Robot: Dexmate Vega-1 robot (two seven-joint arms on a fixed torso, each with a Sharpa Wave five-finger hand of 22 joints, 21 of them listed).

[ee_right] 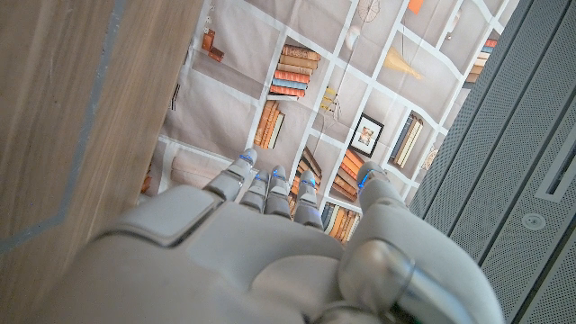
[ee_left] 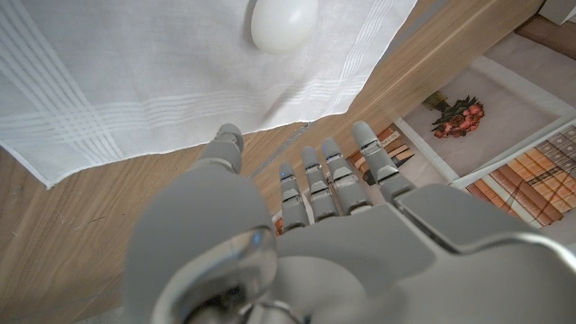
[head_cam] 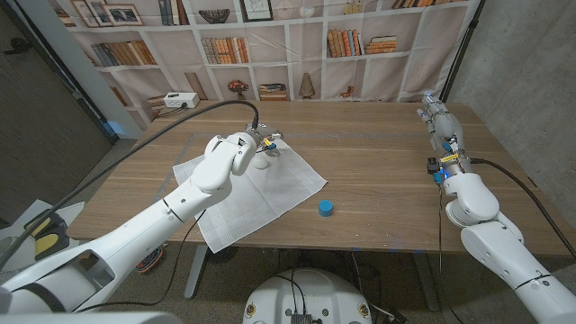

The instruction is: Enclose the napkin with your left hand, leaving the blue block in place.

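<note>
A white napkin (head_cam: pixel 261 200) lies spread on the wooden table (head_cam: pixel 378 171), left of the middle. My left hand (head_cam: pixel 259 142) hovers over the napkin's far corner with its fingers stretched out and apart, holding nothing. In the left wrist view the fingers (ee_left: pixel 310 180) reach past the napkin's (ee_left: pixel 135 72) hem over bare wood. A small white egg-shaped thing (ee_left: pixel 283 22) sits on the cloth just beyond them (head_cam: pixel 262 164). The blue block (head_cam: pixel 326 208) stands on the wood off the napkin's right corner. My right hand (head_cam: pixel 438 117) is at the table's far right, fingers extended and empty (ee_right: pixel 270 243).
A black cable (head_cam: pixel 180 121) arcs from my left wrist over the table's back left. A bookshelf backdrop (head_cam: pixel 270 45) hangs behind the table. A white box (head_cam: pixel 173 101) sits at the back left. Bare wood lies between the block and my right arm.
</note>
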